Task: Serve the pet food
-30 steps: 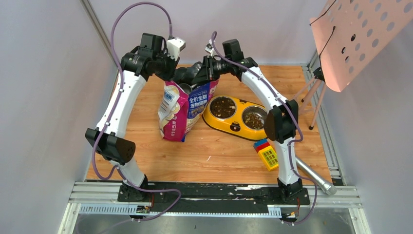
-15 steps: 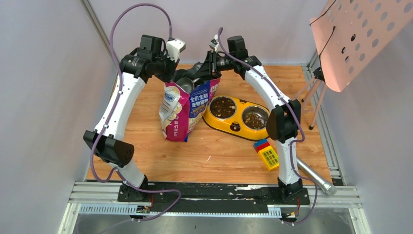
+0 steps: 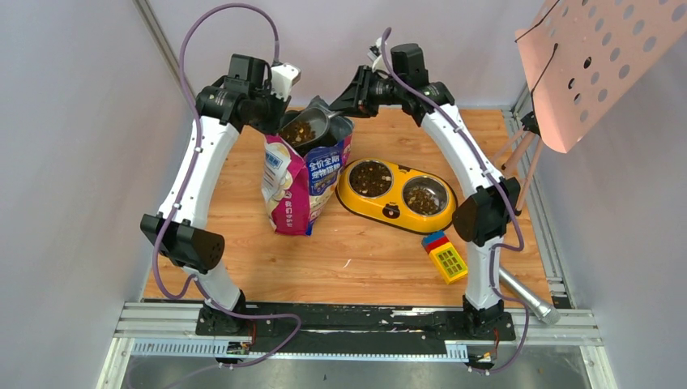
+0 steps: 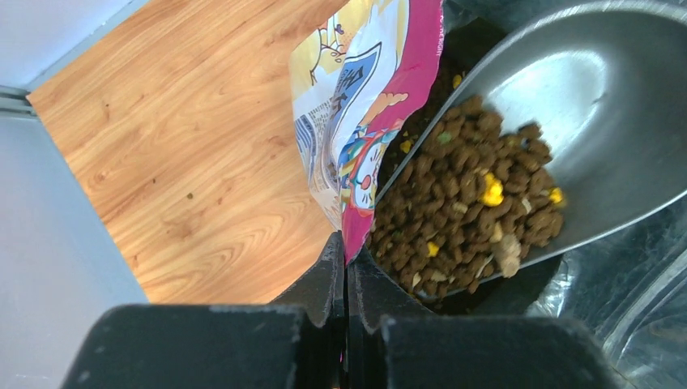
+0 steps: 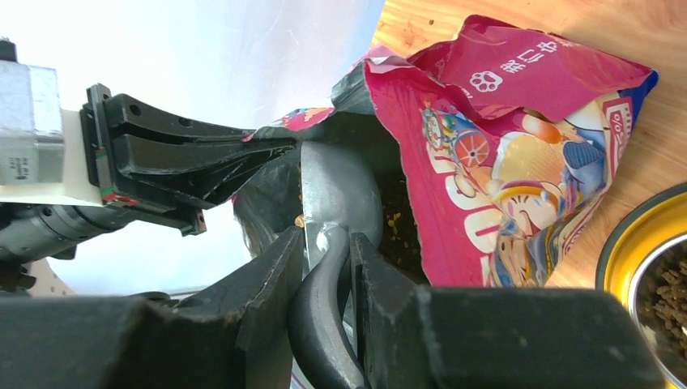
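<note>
The blue-and-magenta cat food bag (image 3: 304, 182) stands upright left of the yellow feeder. My left gripper (image 3: 278, 123) is shut on the bag's top rim (image 4: 381, 121) and holds it open. My right gripper (image 3: 350, 96) is shut on the handle of the grey metal scoop (image 3: 312, 126), also seen in the right wrist view (image 5: 336, 194). The scoop sits at the bag's mouth, loaded with brown pet food (image 4: 466, 198). More kibble lies deep in the bag (image 5: 395, 223).
The yellow double-bowl feeder (image 3: 389, 207) sits right of the bag with kibble in both bowls. A toy block (image 3: 444, 255) and a metal cylinder (image 3: 522, 293) lie near the front right. A pink perforated panel on a stand (image 3: 595, 57) overhangs the far right.
The right arm has risen and drawn the scoop up out of the bag, now full of kibble. The left gripper stays on the bag's rim.
</note>
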